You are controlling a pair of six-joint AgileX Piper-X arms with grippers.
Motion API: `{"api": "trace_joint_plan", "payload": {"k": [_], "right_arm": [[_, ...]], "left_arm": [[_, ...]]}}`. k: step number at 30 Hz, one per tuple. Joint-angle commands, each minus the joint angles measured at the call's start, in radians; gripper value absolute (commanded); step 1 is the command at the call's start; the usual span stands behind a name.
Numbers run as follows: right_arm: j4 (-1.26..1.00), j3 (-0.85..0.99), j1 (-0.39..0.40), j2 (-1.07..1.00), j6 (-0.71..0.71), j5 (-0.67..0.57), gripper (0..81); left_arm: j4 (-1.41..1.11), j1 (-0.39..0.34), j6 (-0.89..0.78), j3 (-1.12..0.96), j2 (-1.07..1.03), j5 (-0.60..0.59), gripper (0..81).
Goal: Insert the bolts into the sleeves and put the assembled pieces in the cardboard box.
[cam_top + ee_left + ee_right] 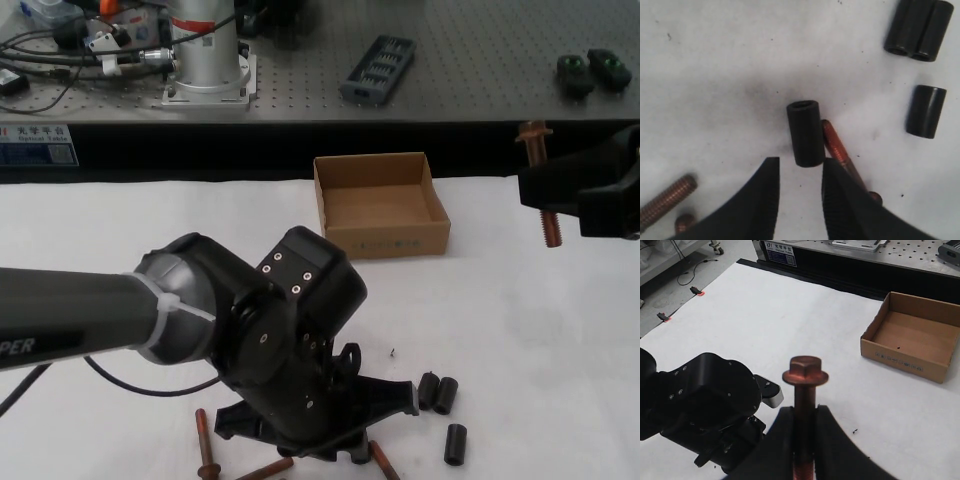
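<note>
A white-covered worktop (150, 220) is seen from behind two black robot arms. The left gripper (799, 172) hangs low over the near edge of the worktop, about the middle. Its two ribbed fingers are spread apart and clamp nothing.

A short black cylindrical sleeve (805, 133) lies on its side on the white surface. One end sits just at the gap between the fingertips and its open end points away from the gripper. Whether a finger touches it cannot be told.

A loose copper-coloured bolt (834, 144) lies right alongside that sleeve, partly hidden under one finger. Toward the right edge lies a pair of black sleeves (919, 30), side by side and touching. A single black sleeve (925, 111) lies apart from them, closer to the near edge. On the gripper's other side, two more copper bolts (204, 445) lie at the near edge.

The right gripper (804, 412) is up in the air over the right edge of the worktop. Its jaws pinch the shank of a copper-coloured hex-flange bolt (805, 374). This bolt stands roughly upright, with its head on top and its threaded end poking out below the fingers.

An open brown cardboard box (380, 205) sits at the far edge of the worktop, about the middle, well apart from both grippers. Behind the worktop runs a grey perforated metal bench (450, 90).
</note>
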State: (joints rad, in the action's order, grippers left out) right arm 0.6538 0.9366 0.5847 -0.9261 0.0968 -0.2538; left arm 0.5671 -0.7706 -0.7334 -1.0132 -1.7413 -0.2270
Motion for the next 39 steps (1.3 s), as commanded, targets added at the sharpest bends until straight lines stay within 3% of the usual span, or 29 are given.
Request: {"api": "trace_joint_plan", "payload": {"k": [1,21,30,39], "right_arm": [[-0.008,0.006,0.0,0.016,-0.008,-0.011,5.9],[0.022,0.006,0.0,0.016,-0.008,-0.011,5.9],[0.022,0.006,0.0,0.016,-0.008,-0.011,5.9],[0.024,0.006,0.0,0.016,-0.031,-0.018,5.9]], "left_arm": [[-0.018,-0.003,-0.025,-0.014,-0.002,0.014,22.2],[-0.112,-0.023,-0.039,-0.023,-0.002,0.016,22.2],[-0.037,-0.027,-0.044,-0.023,-0.066,-0.013,22.2],[0.0,-0.027,-0.01,-0.111,-0.066,0.071,22.2]]}}
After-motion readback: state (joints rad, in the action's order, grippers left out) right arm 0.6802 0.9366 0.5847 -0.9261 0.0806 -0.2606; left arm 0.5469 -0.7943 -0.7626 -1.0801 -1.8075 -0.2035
